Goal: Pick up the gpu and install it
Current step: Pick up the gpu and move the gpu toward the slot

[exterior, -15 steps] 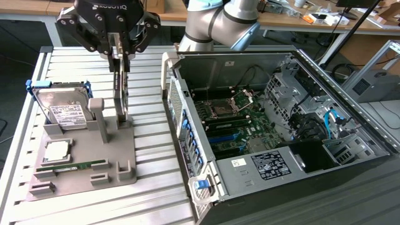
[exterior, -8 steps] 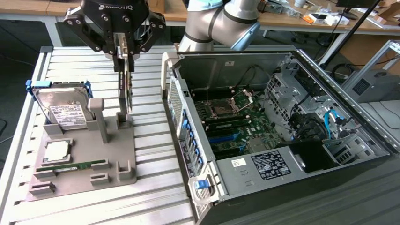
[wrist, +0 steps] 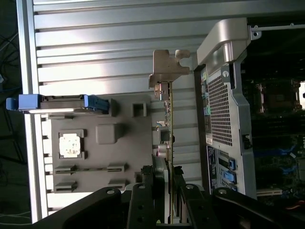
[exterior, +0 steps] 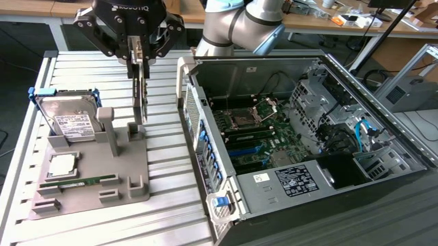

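- Gripper [exterior: 138,60]: fingers [wrist: 146,190] closed on the gpu [exterior: 141,97], one against each flat face, clamped at its top end.
- Gpu: held on edge, hanging straight down from between the fingers. Silver bracket [wrist: 167,64] at the end away from the fingers.
- Tray [exterior: 82,202]: grey holder beside the fingers, on the side away from the case. Low end of the gpu well above the tray, clear of it.
- Also on the tray, on the far side of the fingers from the case: drive [exterior: 68,117] in blue rails, chip [exterior: 63,163], RAM [exterior: 79,181], all seated in their places.
- Case [exterior: 308,66]: open, lying beside the tray, near the fingers but apart from them. Board [exterior: 263,136] exposed, no card standing in its slots.
- Done, by judgement: grasp made and firm; gpu lifted clear out of the tray.
- Left, by judgement: the whole install. Gpu not yet over the case, not lined up with the rear wall, not in any slot, not released.
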Motion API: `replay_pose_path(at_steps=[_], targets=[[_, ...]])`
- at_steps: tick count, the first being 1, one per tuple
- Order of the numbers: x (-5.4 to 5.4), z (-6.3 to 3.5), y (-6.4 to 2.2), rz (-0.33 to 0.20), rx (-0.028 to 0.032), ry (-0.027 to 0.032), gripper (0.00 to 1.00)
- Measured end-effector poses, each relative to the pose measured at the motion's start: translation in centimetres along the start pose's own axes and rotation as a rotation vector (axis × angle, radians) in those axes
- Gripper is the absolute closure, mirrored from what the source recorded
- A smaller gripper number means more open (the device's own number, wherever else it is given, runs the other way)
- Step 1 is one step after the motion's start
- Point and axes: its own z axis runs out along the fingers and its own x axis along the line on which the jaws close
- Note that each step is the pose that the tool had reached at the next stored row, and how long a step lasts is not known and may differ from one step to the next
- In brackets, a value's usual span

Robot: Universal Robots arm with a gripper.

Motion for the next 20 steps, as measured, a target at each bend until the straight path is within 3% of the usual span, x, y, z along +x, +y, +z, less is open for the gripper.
replay_pose_path(at_steps=[20], targets=[[-1.4, 0.03, 0.11, 0.0, 0.0001, 0.0007, 0.73]])
